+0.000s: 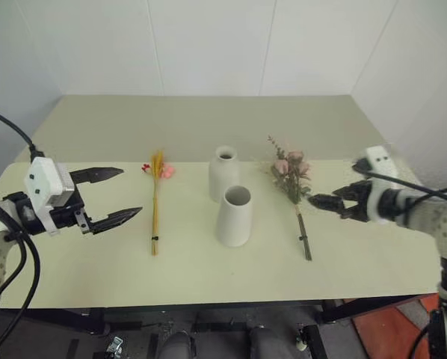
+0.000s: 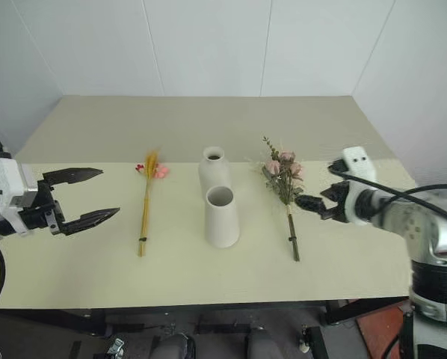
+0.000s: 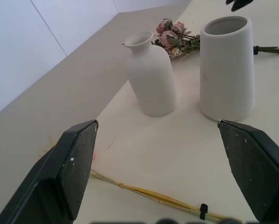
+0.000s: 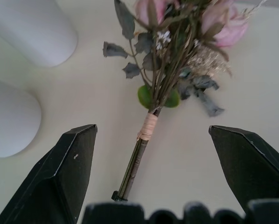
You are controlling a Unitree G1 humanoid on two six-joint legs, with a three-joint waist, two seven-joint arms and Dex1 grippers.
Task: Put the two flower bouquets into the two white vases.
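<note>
— Hovering my right gripper [image 1: 322,200] over the rose bouquet [image 1: 291,173], jaws spread, so I can take its stem just right of the table's [image 1: 96,277] middle.

— And the left?

— Left gripper [image 1: 117,194] is spread too, empty, beside the wheat bouquet [image 1: 156,202]. Both vases, the bottle [image 1: 223,172] and the cone [image 1: 234,216], stand mid-table between the flowers, one behind the other.

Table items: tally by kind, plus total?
White vases: 2, the bottle-shaped vase and the cone vase
Bouquets: 2, the rose bouquet and the wheat bouquet
Total: 4
</note>
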